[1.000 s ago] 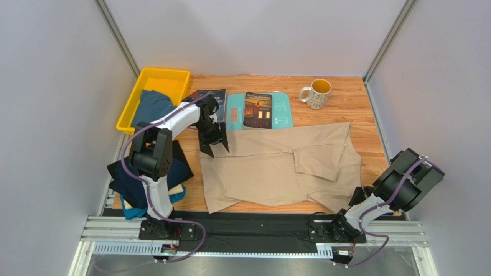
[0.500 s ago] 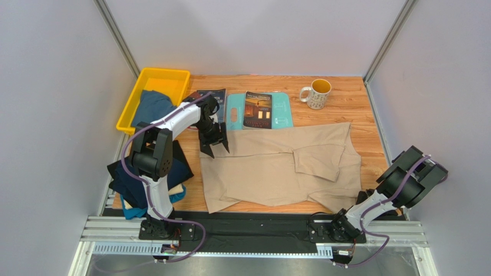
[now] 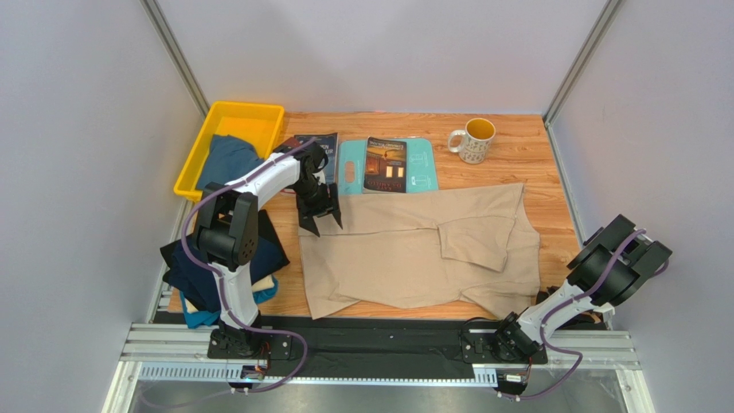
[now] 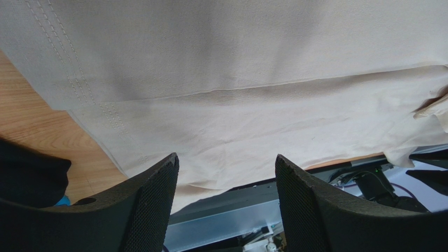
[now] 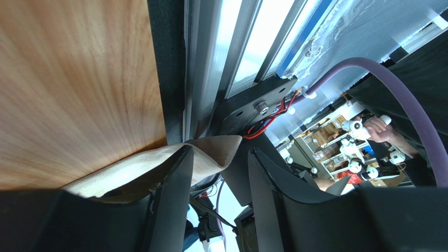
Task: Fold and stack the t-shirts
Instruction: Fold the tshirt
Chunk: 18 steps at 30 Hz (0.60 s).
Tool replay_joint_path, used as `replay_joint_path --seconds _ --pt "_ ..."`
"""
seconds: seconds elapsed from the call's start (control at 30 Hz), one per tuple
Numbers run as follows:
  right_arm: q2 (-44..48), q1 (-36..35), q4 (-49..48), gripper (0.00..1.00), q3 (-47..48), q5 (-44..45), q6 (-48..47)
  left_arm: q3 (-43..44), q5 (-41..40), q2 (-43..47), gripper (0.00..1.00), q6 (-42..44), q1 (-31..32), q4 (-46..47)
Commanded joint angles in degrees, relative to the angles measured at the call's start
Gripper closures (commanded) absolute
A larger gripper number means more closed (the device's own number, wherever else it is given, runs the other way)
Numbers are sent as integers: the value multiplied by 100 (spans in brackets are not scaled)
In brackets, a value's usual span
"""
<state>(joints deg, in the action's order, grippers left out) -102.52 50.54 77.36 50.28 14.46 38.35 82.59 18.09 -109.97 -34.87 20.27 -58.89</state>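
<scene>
Nearest, at the table's [image 3: 551, 172] front right edge, the right gripper [image 5: 218, 152] points down past the rail; its jaws stand a little apart, and a corner of the beige t-shirt [image 3: 422, 245] hangs just off the edge beside one finger, not clamped as far as the wrist view shows; at the front left a pile of folded shirts [image 3: 258, 249] sits with navy on top and teal showing at the bottom; the beige t-shirt lies flat across the middle of the wood, a sleeve folded in on its right half; the left gripper [image 3: 317, 215] hovers at its far left corner with jaws wide apart and nothing between them; beyond lie a teal board [image 3: 418, 172] with a book [image 3: 385, 163] on it, a yellow bin [image 3: 233, 114] holding a blue shirt [image 3: 226, 159], and a mug [image 3: 472, 139].
</scene>
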Motion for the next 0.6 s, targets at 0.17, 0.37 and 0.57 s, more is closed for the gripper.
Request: replay_joint_path --seconds 0.17,0.37,0.57 --pt "-119 -18 95 60 131 224 173 161 11 125 26 -134 47 -17" --pt "-154 -150 156 78 157 268 226 91 -24 160 26 -116 47 -8" --pt "-163 -194 148 100 149 321 287 91 -33 178 26 -90 47 -8"
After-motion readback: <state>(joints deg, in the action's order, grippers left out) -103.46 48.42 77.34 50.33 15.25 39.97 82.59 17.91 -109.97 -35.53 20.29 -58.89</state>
